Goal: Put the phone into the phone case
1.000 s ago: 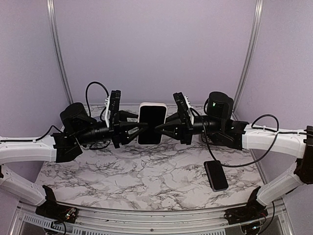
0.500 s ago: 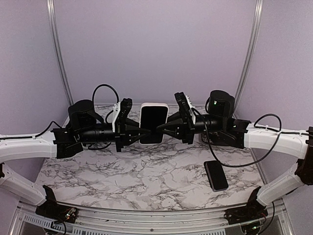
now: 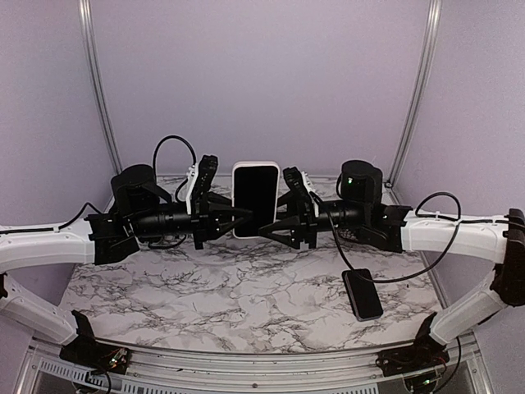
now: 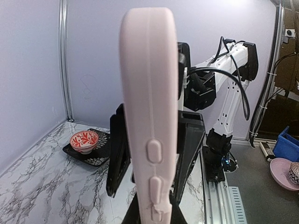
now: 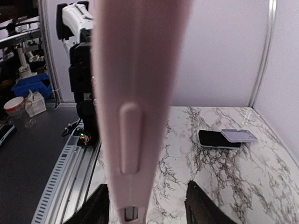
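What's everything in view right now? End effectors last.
phone case: 1, pale pink, dark front, upright between the arms
phone: 1, black, flat on table, near right
bowl: 1, red and white, on tray
tray: 1, black, on table by wall
dark flat device: 1, black, on table, pale piece at its end
table: 1, white marble
left end effector: 1, black, shut on phone case
right end effector: 1, black, open, straddling phone case

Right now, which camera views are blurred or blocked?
Right wrist: the pale case sits so close it blurs and hides the middle; the table behind is sharper. Left wrist: its edge and buttons are crisp. Top external: even light, sharp.
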Controlling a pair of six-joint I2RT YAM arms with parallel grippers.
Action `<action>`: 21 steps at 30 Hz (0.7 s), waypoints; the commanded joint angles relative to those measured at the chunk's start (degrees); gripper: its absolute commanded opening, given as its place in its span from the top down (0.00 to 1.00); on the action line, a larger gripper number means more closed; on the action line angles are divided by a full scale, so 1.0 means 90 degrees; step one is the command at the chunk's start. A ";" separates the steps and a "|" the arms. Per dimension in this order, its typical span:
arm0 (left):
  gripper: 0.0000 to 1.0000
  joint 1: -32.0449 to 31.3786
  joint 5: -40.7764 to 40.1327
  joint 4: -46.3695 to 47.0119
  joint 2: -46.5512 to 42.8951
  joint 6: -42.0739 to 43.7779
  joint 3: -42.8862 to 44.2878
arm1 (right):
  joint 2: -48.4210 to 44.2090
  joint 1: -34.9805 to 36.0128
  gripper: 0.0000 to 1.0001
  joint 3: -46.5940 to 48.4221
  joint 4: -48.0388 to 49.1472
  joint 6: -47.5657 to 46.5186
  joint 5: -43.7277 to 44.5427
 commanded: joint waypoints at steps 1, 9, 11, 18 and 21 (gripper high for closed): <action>1.00 0.0019 0.0172 0.0808 -0.0179 -0.0302 0.0156 | 0.0113 0.0022 0.59 -0.0047 0.0165 -0.0038 0.0029; 1.00 0.0019 0.0143 0.0838 -0.0224 -0.0322 0.0126 | 0.0226 0.0021 1.00 0.0150 -0.0280 -0.0289 -0.0139; 1.00 0.0019 0.0133 0.0848 -0.0229 -0.0309 0.0116 | 0.0144 0.0020 1.00 0.0125 -0.0266 -0.0331 -0.0128; 1.00 0.0018 0.0158 0.0848 -0.0240 -0.0281 0.0068 | -0.0458 -0.0132 0.18 0.0254 -0.0628 -0.0531 0.0323; 1.00 0.0017 0.0164 0.0849 -0.0222 -0.0277 0.0072 | -0.0590 -0.0136 0.26 0.0291 -0.0207 -0.0243 0.0200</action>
